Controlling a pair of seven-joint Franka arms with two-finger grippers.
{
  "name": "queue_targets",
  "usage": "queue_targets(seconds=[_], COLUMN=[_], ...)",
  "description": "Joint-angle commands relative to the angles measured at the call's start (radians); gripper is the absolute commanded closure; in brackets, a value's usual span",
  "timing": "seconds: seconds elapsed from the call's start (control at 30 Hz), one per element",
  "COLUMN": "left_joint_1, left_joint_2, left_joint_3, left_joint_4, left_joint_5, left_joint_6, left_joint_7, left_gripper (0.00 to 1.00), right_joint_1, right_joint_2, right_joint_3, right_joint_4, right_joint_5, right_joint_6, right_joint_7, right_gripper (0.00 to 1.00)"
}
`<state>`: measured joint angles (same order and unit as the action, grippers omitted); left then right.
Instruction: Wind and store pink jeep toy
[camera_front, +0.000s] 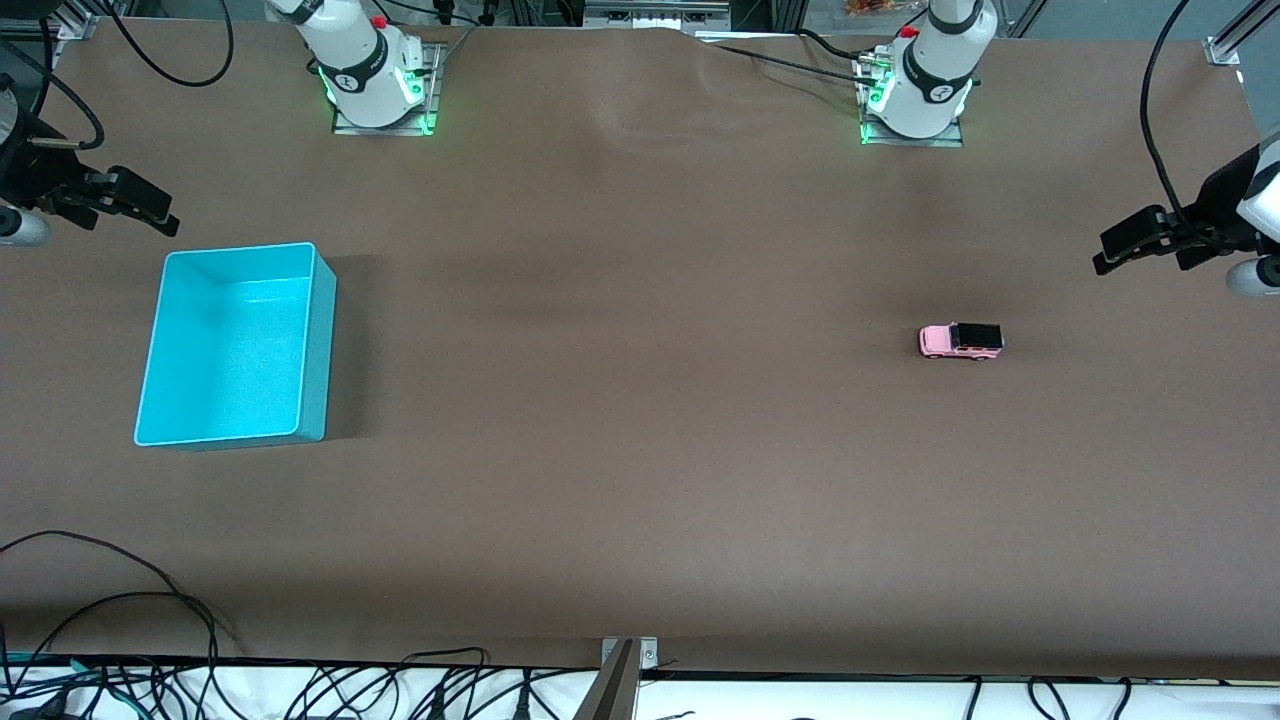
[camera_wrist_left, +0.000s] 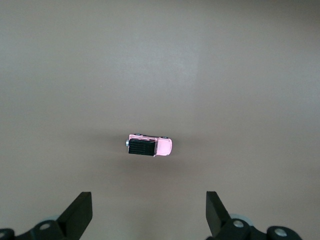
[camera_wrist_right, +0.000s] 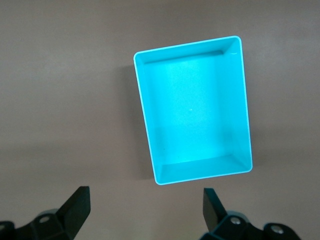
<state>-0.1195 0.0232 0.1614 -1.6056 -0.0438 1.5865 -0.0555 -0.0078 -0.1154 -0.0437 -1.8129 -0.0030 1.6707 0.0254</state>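
Note:
The pink jeep toy, small with a black roof, stands on its wheels on the brown table toward the left arm's end. My left gripper hangs open in the air at that end of the table, off to the side of the jeep, with nothing between its fingers. At the right arm's end, an empty turquoise bin rests on the table. My right gripper hovers open beside the bin, holding nothing.
Both arm bases stand along the table's edge farthest from the front camera. Black cables lie along the nearest edge. A wide stretch of bare brown table separates the bin from the jeep.

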Motion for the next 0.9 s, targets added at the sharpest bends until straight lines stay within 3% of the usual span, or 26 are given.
queue_targets(seconds=[0.0, 0.27, 0.87], left_joint_1=[-0.005, -0.005, -0.002], left_joint_2=[-0.019, -0.019, -0.017], left_joint_3=[0.006, -0.02, -0.022], left_joint_4=[-0.019, -0.019, -0.019], left_joint_5=[0.016, 0.074, 0.074], left_joint_6=[-0.007, -0.008, -0.014], left_joint_7=[0.022, 0.025, 0.028], left_gripper=[0.0, 0.0, 0.0], right_joint_1=[-0.006, -0.006, -0.004], right_joint_2=[0.002, 0.002, 0.009], right_joint_3=[-0.001, -0.002, -0.001], right_joint_4=[0.021, 0.029, 0.03], right_joint_5=[0.02, 0.018, 0.021], right_joint_6=[-0.061, -0.058, -0.049], right_joint_7=[-0.024, -0.027, -0.024], right_gripper=[0.0, 0.0, 0.0])
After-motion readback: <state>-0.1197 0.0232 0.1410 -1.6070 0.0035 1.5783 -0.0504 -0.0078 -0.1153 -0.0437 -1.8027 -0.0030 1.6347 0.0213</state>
